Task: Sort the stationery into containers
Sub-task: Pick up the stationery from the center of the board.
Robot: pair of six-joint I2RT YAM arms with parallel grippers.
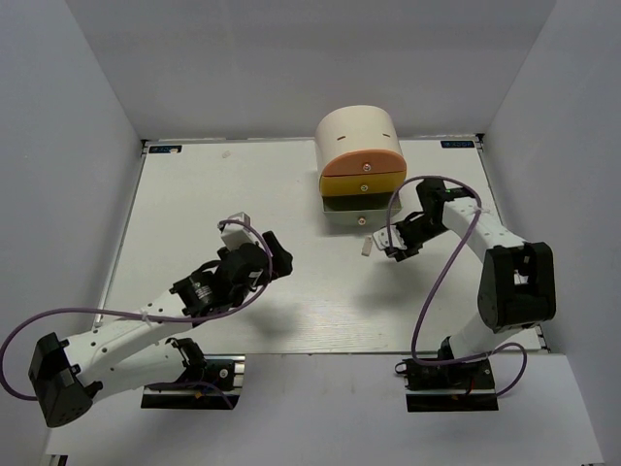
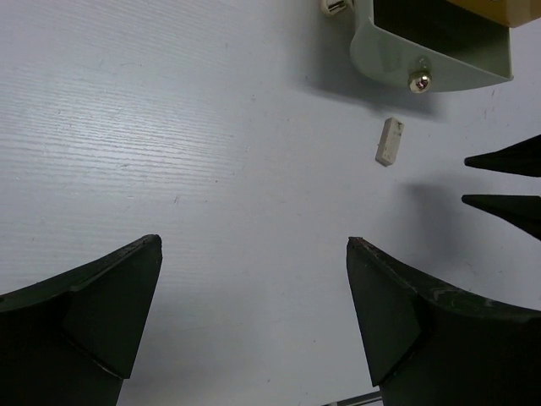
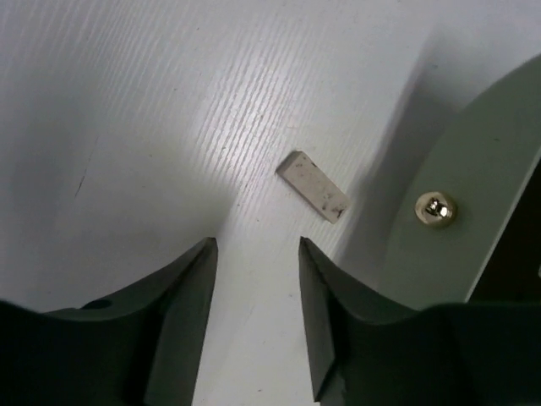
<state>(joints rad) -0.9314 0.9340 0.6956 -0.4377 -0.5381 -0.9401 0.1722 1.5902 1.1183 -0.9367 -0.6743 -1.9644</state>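
The cream drum-shaped organiser (image 1: 357,136) stands at the back middle of the table, with orange and yellow drawers shut and the green bottom drawer (image 1: 354,212) pulled out. One small whitish eraser block (image 1: 366,246) lies on the table just in front of the green drawer. It also shows in the left wrist view (image 2: 389,140) and the right wrist view (image 3: 314,185). My right gripper (image 1: 393,250) is open and empty just right of the eraser (image 3: 258,244). My left gripper (image 1: 277,254) is open and empty, well left of it (image 2: 254,245). No highlighters or pens are in view.
The green drawer's front (image 3: 473,245) with its brass knob (image 3: 434,209) is close to the right gripper, toward the back of the table. The right gripper's fingertips (image 2: 507,203) show at the right edge of the left wrist view. A small whitish piece (image 2: 334,7) sits beside the drawer's corner.
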